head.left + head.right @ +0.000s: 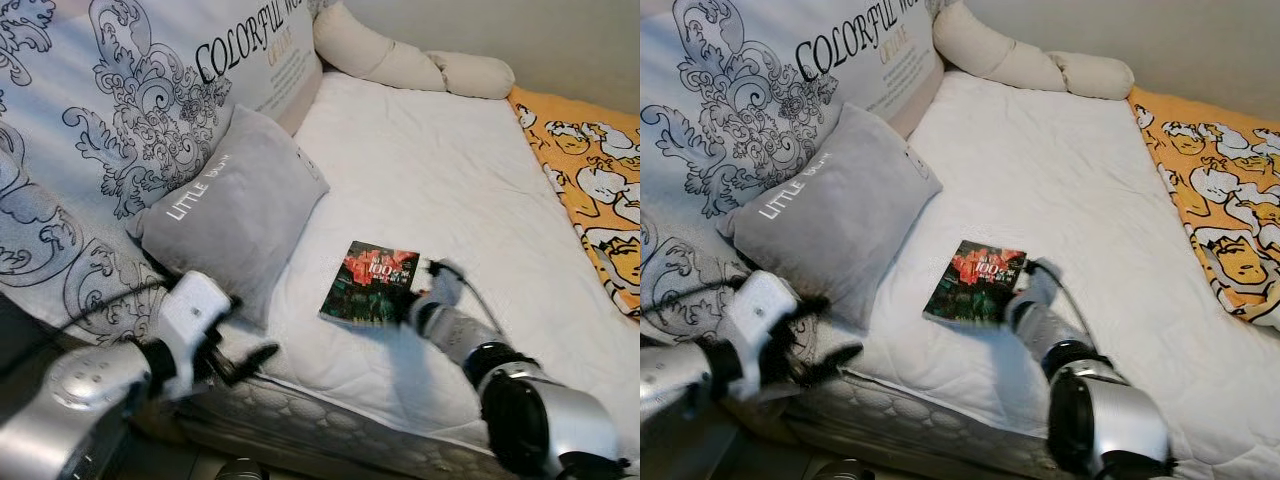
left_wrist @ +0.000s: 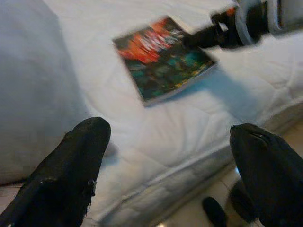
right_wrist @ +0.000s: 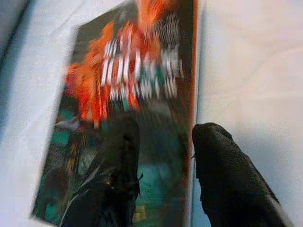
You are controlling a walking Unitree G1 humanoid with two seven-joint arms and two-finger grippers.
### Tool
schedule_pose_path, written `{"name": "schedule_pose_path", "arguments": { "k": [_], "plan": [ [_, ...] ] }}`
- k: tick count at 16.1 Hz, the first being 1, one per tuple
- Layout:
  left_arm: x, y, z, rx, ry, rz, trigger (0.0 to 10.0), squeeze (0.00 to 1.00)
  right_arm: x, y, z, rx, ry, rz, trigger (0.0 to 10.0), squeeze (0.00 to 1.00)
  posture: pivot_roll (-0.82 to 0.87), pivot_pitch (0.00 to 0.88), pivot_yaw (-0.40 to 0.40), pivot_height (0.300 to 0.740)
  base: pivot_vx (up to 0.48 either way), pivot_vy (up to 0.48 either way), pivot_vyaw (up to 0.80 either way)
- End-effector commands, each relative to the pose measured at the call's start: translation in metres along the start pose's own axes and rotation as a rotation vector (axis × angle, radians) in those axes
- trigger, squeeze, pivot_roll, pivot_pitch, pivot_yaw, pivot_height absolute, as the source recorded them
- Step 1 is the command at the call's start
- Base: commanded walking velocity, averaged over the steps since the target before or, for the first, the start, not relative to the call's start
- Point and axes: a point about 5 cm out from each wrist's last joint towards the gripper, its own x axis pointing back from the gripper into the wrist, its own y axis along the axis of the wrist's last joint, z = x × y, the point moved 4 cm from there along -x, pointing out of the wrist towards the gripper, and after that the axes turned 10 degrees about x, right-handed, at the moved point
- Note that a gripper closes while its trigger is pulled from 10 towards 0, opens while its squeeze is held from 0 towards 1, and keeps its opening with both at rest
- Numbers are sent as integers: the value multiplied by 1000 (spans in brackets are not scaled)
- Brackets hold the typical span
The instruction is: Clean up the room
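While a glossy book (image 1: 369,283) lies flat on the quilted white bed (image 1: 430,170) beside a grey pillow (image 1: 237,210), the right pincer (image 3: 163,142) straddles its edge, fingers apart, and the left pincer (image 2: 165,156) hovers spread wide.

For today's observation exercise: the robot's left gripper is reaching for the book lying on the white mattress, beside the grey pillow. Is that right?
Not quite. It is the right gripper that is at the book, as the left eye view shows. The left gripper hangs open near the mattress edge, below the grey pillow. The rest holds: the book lies on the white mattress beside that pillow.
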Motion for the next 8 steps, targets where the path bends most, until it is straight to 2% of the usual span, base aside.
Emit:
{"name": "schedule_pose_path", "arguments": {
  "k": [1,2,6,8],
  "plan": [
    [-3,-2,-4,3,-13,12,10000,0,2,4,-11,53,-35,-12,10000,1000,311,0,-106,740,0,0,0],
    [-7,-5,-2,14,-6,22,10000,0,3,8,-18,112,-40,-17,10000,1000,283,0,-109,740,0,0,0],
    [-21,-11,5,36,14,23,10000,0,6,10,-31,140,-65,-2,10000,1000,220,0,-106,740,0,0,0],
    [-39,-1,11,83,60,-82,10000,0,7,23,-29,183,-15,-87,10000,1000,127,0,-67,740,0,0,0]
  ]
}}
